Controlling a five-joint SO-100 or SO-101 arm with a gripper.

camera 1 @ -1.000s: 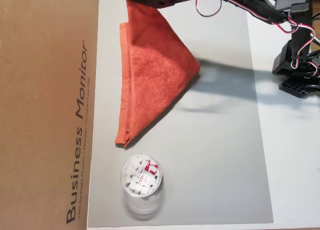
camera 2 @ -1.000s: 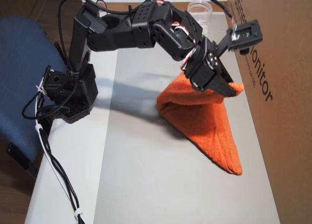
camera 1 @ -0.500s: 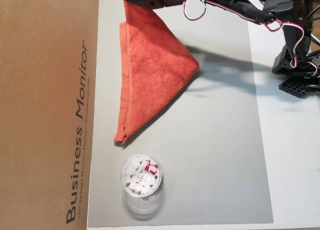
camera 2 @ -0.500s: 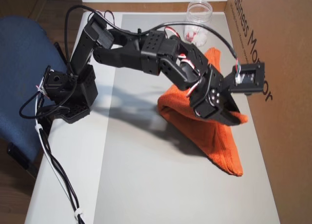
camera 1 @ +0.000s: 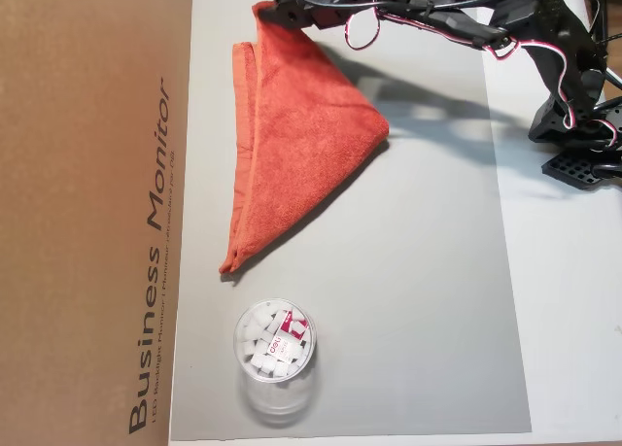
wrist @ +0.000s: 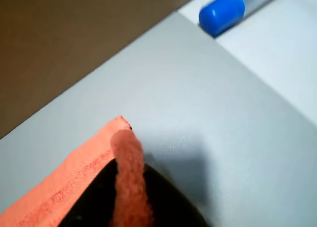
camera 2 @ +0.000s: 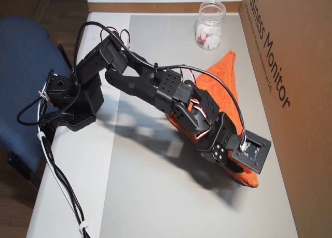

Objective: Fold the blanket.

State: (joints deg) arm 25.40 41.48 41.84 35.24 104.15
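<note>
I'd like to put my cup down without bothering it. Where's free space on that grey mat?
The grey mat is bare between the blanket and jar and its far edge. Crowded: the corner where the gripper holds the blanket beside the cardboard box.

The blanket [camera 1: 301, 154] is nubby orange-red terry cloth — matt, with a flat woven band. Beneath lies a smooth, matt grey mat [camera 1: 418, 300]; beside it, plain brown cardboard [camera 1: 87, 213].

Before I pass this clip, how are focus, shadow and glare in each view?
Wrist view: soft throughout; the blanket strip in the jaws and the blue cap are blurred. An overhead view: sharp, the arm's shadow falling on the grey mat. The other overhead view: sharp, with a shadow under the arm; no glare.
</note>
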